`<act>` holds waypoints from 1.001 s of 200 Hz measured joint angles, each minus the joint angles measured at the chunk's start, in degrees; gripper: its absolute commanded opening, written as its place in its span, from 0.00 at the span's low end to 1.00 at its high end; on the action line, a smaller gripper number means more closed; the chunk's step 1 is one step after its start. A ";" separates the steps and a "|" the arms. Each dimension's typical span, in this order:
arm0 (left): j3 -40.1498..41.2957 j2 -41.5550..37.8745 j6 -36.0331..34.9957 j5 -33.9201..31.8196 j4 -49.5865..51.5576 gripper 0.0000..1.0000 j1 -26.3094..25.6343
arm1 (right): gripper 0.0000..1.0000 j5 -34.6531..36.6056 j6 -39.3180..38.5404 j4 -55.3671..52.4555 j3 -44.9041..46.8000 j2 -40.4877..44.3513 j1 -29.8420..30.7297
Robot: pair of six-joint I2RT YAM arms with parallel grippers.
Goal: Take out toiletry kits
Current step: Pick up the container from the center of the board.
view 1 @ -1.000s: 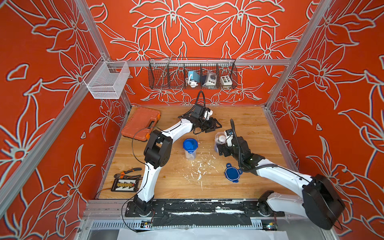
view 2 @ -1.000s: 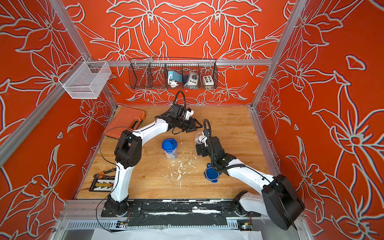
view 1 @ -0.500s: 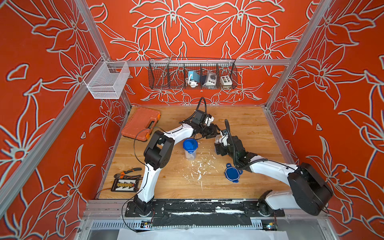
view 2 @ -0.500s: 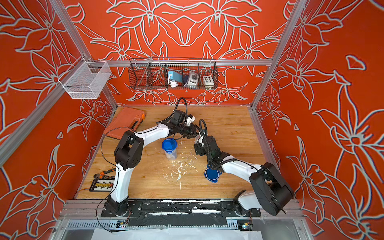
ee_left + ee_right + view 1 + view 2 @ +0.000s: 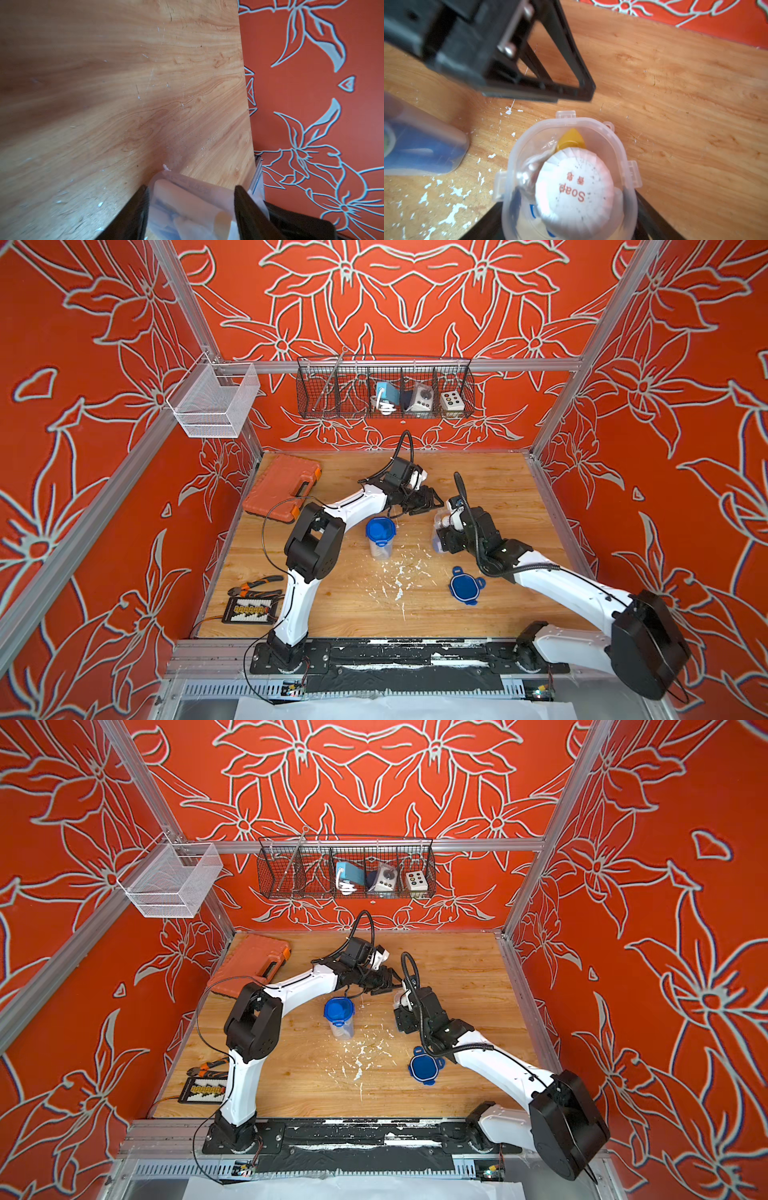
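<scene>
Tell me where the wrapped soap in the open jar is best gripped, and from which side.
Pinch the soap across its round pleated edge, coming straight down through the mouth of the open jar. It lies face-up on top of the contents and the jar wall surrounds it, so probably only the top is reachable.

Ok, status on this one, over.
Left jaws empty. Right jaws straddle open jar, contact unclear. Soap puck inside jar. Lidded jar alongside, not blocking.

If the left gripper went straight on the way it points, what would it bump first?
Probably the open clear jar at the right gripper: past the left gripper and its empty fingers, that jar shows ahead. Depth is unclear.
</scene>
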State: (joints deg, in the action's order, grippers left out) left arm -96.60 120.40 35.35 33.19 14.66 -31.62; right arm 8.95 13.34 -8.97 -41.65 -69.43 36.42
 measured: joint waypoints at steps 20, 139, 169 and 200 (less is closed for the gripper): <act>-0.20 -2.89 -1.68 -3.21 1.42 0.62 0.02 | 0.79 -0.22 1.42 -5.84 -1.84 0.50 0.00; 1.90 -7.04 -5.20 -5.97 2.75 0.61 0.04 | 0.71 -4.33 2.47 -16.63 -8.07 -0.74 -0.04; 2.38 -7.04 -5.46 -5.46 2.43 0.61 0.04 | 0.69 -6.64 3.43 -25.97 -13.40 -0.68 -0.04; 3.89 -7.04 -5.88 -4.94 1.90 0.60 0.04 | 0.68 -9.01 5.33 -37.35 -19.82 -0.76 -0.07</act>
State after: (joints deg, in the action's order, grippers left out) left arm -92.71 113.36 29.47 28.25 16.56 -31.57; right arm -0.05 18.68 -46.33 -61.47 -70.19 36.36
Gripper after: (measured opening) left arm 0.602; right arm 0.722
